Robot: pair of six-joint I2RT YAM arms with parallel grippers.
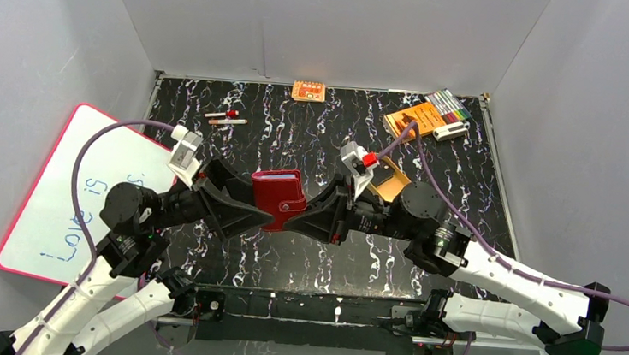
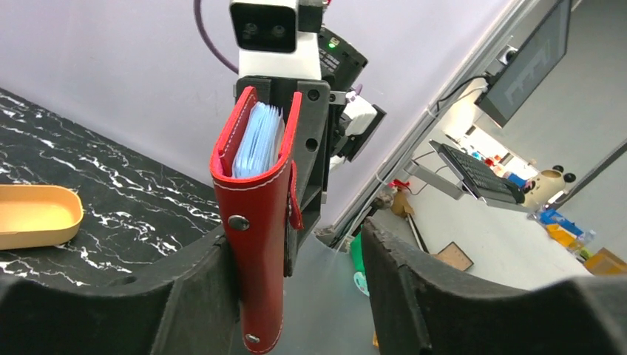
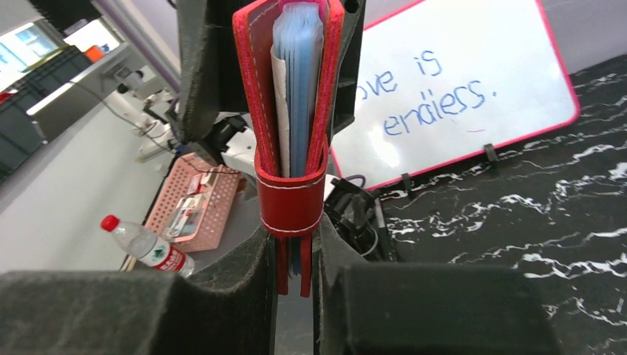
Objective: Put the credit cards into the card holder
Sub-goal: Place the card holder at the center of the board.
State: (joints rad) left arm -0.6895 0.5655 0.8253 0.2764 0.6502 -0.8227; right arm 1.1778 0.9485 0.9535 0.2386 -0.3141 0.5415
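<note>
— Where is the card holder (image 1: 279, 193) just now?

— Up off the counter (image 1: 298, 133), about the middle of it, between the two arms. The left tool (image 2: 296, 251) reaches in from the left and the right tool (image 3: 293, 255) from the right. They meet nose to nose at the red wallet.

— Which one has it?

— The right one. In its wrist view both pads press the red covers from either side, at the end just below the snap tab (image 3: 292, 200). It is clenched on the card holder.

— And the left?

— Released. The wallet rests against one finger (image 2: 200, 288), and a wide gap lies between it and the other finger (image 2: 403, 281).

— How does the wallet sit?

— On edge, covers nearly together, with the tab looped round the open side. Pale blue sleeves (image 2: 259, 144) show in the slit between the covers.

— Any credit cards in there?

— I cannot tell; the sleeves hide whatever they hold.

— What else is about?

— A tan tray (image 2: 37, 214) sits on the counter to the right of the wallet, partly behind the right arm. A pink-framed whiteboard (image 1: 51, 197) with blue writing lies at the left edge. An orange booklet (image 1: 415, 118) is at the far right corner.
</note>
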